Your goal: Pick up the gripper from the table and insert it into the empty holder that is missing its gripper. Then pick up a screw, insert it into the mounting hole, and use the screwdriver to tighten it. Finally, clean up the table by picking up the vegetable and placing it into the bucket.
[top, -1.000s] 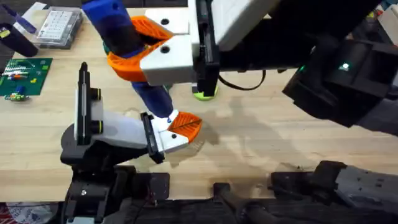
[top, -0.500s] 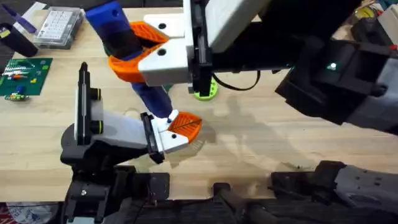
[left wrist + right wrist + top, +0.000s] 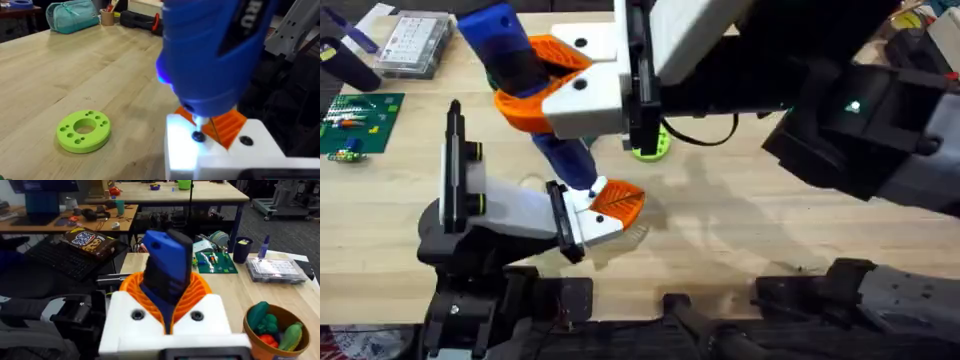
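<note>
Spanning underneath — pale wood table [image 3: 770,210]

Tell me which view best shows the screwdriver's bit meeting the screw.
The left wrist view: the screwdriver fills it, its thin bit sitting on a dark screw in the white block. Overhead, the tip is small beside the orange gripper. The right wrist view shows the screwdriver's blue body, clamped between orange pads.

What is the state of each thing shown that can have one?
Screwdriver: tilted, clamped in right claw, bit on screw.
Small orange finger: seated on holder.
Screw: in mounting hole.
Bucket: upright, holding toy vegetables.
Compartment box: lid shut.
</note>
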### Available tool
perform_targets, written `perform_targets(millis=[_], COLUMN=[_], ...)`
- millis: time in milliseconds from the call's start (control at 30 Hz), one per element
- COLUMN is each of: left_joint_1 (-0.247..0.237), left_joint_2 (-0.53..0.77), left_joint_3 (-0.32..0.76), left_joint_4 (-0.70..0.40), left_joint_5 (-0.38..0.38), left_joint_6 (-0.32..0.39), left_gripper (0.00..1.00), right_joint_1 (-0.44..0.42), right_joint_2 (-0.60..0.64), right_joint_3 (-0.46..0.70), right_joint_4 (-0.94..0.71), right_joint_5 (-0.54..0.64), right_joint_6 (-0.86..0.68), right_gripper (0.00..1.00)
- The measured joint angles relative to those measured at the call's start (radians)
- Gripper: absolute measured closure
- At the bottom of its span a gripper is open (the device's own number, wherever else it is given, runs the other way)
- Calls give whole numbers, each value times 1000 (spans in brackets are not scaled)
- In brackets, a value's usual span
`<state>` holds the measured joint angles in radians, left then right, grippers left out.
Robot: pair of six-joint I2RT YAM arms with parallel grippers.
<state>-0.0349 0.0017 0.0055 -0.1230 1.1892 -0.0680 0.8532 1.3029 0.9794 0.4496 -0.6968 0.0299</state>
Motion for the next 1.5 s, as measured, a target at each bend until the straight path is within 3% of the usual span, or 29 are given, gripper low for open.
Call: perform_targets(millis=[1500], left_joint_1=[1], left_joint_2=[0], left_joint_3=[0], left_joint_4=[-1], left_joint_5=[3], left_joint_6=[-22], left_gripper=[992], right_joint_1=[-5], right_joint_2=[43], right_joint_3=[-1], right_joint_4=[26], right_joint_5=[0], right_joint_6=[45], right_gripper=[974])
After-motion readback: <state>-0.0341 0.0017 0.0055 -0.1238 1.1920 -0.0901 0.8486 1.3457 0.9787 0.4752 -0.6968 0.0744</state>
